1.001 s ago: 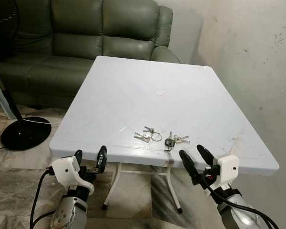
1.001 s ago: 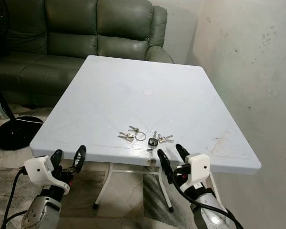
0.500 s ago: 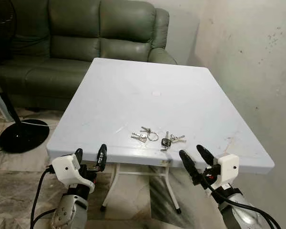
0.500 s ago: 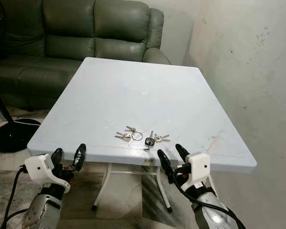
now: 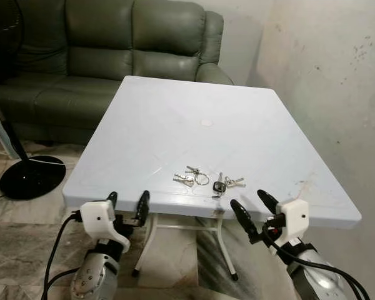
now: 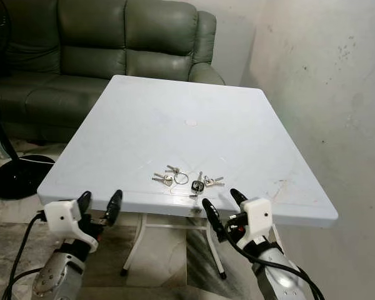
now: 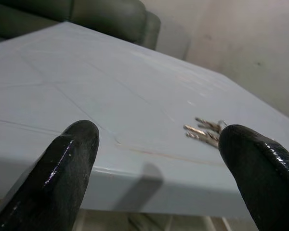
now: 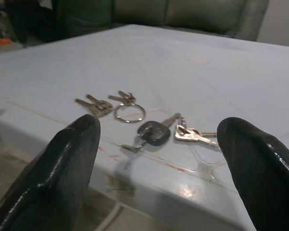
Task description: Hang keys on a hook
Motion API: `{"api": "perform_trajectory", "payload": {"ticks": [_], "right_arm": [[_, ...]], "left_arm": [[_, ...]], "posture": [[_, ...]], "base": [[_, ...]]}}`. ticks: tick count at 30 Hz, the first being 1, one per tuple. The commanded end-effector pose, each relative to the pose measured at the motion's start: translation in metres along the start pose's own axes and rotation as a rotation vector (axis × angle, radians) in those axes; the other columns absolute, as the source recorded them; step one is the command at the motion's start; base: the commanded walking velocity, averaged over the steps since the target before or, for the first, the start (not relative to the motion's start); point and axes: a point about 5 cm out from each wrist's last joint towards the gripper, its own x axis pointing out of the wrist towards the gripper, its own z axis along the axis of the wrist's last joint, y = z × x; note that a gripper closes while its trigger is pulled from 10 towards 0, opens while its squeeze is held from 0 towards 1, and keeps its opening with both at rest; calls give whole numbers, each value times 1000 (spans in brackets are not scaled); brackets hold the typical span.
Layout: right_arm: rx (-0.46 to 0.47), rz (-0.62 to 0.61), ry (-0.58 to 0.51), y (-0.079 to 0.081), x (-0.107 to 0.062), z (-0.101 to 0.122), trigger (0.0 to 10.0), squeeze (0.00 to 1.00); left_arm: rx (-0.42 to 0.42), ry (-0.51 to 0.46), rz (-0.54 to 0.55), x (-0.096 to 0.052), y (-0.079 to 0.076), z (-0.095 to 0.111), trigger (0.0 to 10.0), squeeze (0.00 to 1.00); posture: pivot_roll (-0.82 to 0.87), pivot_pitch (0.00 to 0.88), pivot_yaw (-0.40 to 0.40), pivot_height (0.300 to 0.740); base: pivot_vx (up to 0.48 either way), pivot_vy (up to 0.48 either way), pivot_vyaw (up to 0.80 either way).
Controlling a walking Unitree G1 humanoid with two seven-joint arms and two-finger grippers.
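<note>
— Right wrist view: keys [image 8: 149, 120] near table [image 8: 260, 72] front edge, black-headed one visible; right gripper [image 8: 159, 163] wide open, empty.

— Head view: left gripper [image 5: 127, 205] likewise spread, empty, below the edge.

white table [image 6: 175, 119] before a green sofa [image 6: 94, 44], pale wall [image 6: 325, 94] on the right. keys [image 6: 189, 180] lying near the table's front edge. below that edge, left gripper [image 6: 100, 204] and right gripper [image 6: 221, 206], fingers spread apart. black fan base [image 6: 12, 175] on the floor at left.
</note>
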Motion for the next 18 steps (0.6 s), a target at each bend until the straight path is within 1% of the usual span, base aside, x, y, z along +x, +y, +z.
{"api": "perform_trajectory", "payload": {"ticks": [1, 2, 5, 6, 10, 11, 13, 17, 18], "right_arm": [[11, -44, 38, -7, 4, -3, 10000, 0], [11, -44, 38, -7, 4, -3, 10000, 0], [42, -43, 58, -3, 15, -4, 10000, 0], [42, -43, 58, -3, 15, -4, 10000, 0], [100, -73, 86, 9, 37, -4, 10000, 0], [100, -73, 86, 9, 37, -4, 10000, 0], [129, -74, 87, 17, 47, -3, 10000, 0], [137, -83, 102, 22, 54, -4, 10000, 0], [148, -92, 119, 29, 61, -6, 10000, 0]], "left_arm": [[6, 38, -30, -1, -4, -6, 10000, 0], [6, 38, -30, -1, -4, -6, 10000, 0], [4, 43, -47, -2, -8, -6, 10000, 0], [4, 43, -47, -2, -8, -6, 10000, 0], [0, 46, -62, -3, -11, -5, 10000, 0], [0, 46, -62, -3, -11, -5, 10000, 0], [5, 49, -64, -4, -11, -5, 10000, 0], [1, 49, -65, -5, -11, -4, 10000, 0], [-4, 49, -63, -5, -11, -4, 10000, 0]], "posture": [[50, 0, -95, 740], [50, 0, -95, 740], [48, 3, -92, 740], [48, 3, -92, 740], [44, 23, -85, 740], [44, 23, -85, 740], [46, 33, -83, 740], [47, 40, -84, 740], [51, 49, -83, 740]], "base": [[0, 0, 0], [0, 0, 0], [0, 0, 0], [0, 0, 0], [0, 0, 0], [0, 0, 0], [0, 0, 0], [0, 0, 0], [0, 0, 0]]}}
